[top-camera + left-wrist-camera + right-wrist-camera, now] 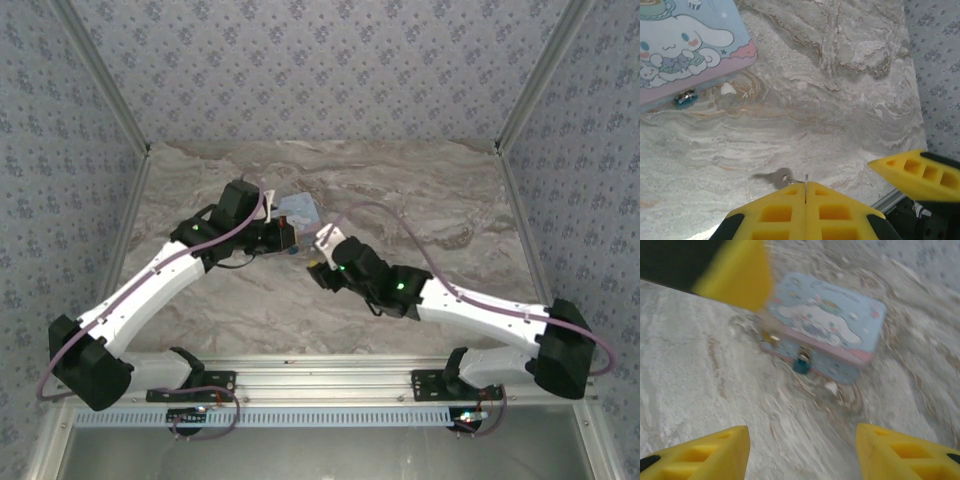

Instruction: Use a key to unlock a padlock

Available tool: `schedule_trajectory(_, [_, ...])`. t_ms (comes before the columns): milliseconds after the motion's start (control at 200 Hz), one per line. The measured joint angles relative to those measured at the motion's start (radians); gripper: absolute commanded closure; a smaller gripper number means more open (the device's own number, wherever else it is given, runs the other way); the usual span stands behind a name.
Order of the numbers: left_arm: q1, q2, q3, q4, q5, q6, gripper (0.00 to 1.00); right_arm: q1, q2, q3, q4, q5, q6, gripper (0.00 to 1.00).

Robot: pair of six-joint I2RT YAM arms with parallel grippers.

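Note:
The padlock [802,362], tiny and dark blue with a bit of silver, hangs on the front latch of a pale-blue cartoon tin [825,325]; the left wrist view has it at the tin's lower edge [685,98]. My left gripper [805,186] is shut on a thin ring from which the silver key [771,177] sticks out to the left, above the table. My right gripper [800,452] is open with nothing between its fingers, pointed at the tin from a short distance. In the top view both grippers [285,240] [316,262] meet just in front of the tin [300,209].
The marble-patterned table [840,100] lies all around the tin. One yellow finger [920,172] of the right gripper shows at the right of the left wrist view. A yellow finger [735,275] of the left gripper hangs at the upper left of the right wrist view. Patterned walls enclose the table.

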Motion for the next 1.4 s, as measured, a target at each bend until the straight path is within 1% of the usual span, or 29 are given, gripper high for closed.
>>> schedule_trajectory(120, [0.0,-0.002,0.012,-0.05,0.0,-0.043,1.0,0.052,0.06,0.027,0.079,-0.006,-0.121,0.42])
schedule_trajectory(240, [0.001,-0.017,0.017,-0.088,0.0,-0.073,1.0,0.081,0.099,0.032,0.138,-0.01,-0.204,0.42])
schedule_trajectory(345, [0.005,-0.044,0.017,-0.108,0.003,-0.089,1.0,0.082,0.126,0.034,0.172,-0.008,-0.247,0.43])
schedule_trajectory(590, [0.005,-0.074,0.017,-0.126,0.034,-0.1,1.0,0.082,0.17,0.048,0.236,0.034,-0.311,0.5])
schedule_trajectory(650, [0.005,-0.074,0.017,-0.131,0.042,-0.101,1.0,0.082,0.171,0.049,0.251,0.044,-0.32,0.54])
schedule_trajectory(729, [0.005,-0.075,0.017,-0.135,0.051,-0.104,1.0,0.082,0.177,0.049,0.266,0.057,-0.338,0.64])
schedule_trajectory(849, [0.005,-0.076,0.017,-0.147,0.056,-0.108,1.0,0.086,0.186,0.049,0.283,0.069,-0.354,0.86])
schedule_trajectory(874, [0.006,-0.078,0.016,-0.15,0.056,-0.108,1.0,0.087,0.186,0.049,0.283,0.073,-0.364,0.93])
schedule_trajectory(924, [0.006,-0.083,0.015,-0.154,0.056,-0.111,1.0,0.089,0.186,0.049,0.29,0.081,-0.38,1.0])
schedule_trajectory(1099, [0.013,-0.1,0.014,-0.159,0.061,-0.11,1.0,0.102,0.186,0.048,0.304,0.1,-0.4,1.0])
schedule_trajectory(1119, [0.014,-0.1,0.014,-0.159,0.064,-0.11,0.97,0.101,0.186,0.048,0.306,0.099,-0.4,1.0])
schedule_trajectory(1179, [0.021,-0.101,0.014,-0.161,0.076,-0.107,0.83,0.1,0.185,0.048,0.307,0.091,-0.396,1.0])
schedule_trajectory(1244, [0.027,-0.101,0.013,-0.158,0.088,-0.097,0.62,0.092,0.181,0.046,0.312,0.056,-0.377,1.0])
schedule_trajectory(1274, [0.033,-0.101,0.012,-0.156,0.091,-0.08,0.54,0.086,0.174,0.042,0.315,0.037,-0.356,1.0])
schedule_trajectory(1339, [0.047,-0.107,0.008,-0.151,0.105,-0.054,0.43,0.066,0.149,0.029,0.319,-0.024,-0.323,1.0])
schedule_trajectory(1399, [0.053,-0.124,0.008,-0.141,0.114,-0.018,0.38,0.037,0.124,0.016,0.322,-0.099,-0.284,1.0])
